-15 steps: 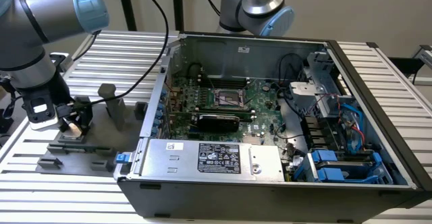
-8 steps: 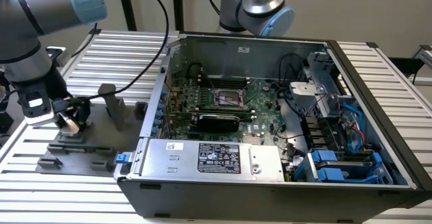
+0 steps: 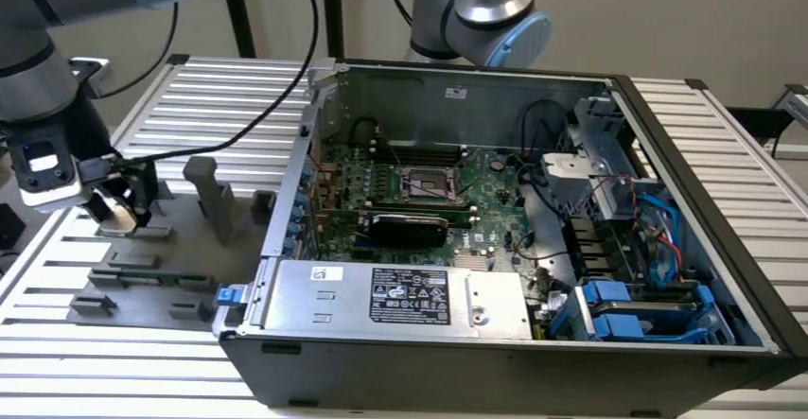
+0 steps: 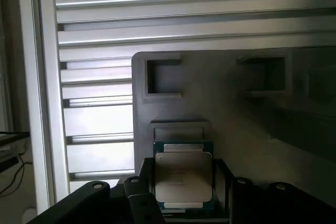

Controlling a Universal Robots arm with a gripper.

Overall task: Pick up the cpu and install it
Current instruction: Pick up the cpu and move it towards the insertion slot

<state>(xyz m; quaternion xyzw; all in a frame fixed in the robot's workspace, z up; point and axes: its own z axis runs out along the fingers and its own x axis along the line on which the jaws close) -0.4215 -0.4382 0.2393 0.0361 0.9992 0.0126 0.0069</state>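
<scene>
Claw (image 3: 120,216) closed on cpu (image 3: 120,210), gripping two opposite edges w/ pale lid showing. Edge grip prob. keeps lid & underside untouched. Cpu (image 4: 184,179) sits btwn the jaws, just above grey fixture tray (image 3: 177,268) at the exterior view's left. Looks clear of its recess, can't tell for sure. Tray lies on slatted worktop (image 3: 227,88), beside open case (image 3: 505,362), so parts are handy. Socket (image 3: 427,184) on board inside case, well apart to the exterior view's right, looks empty. Install not yet done.
</scene>
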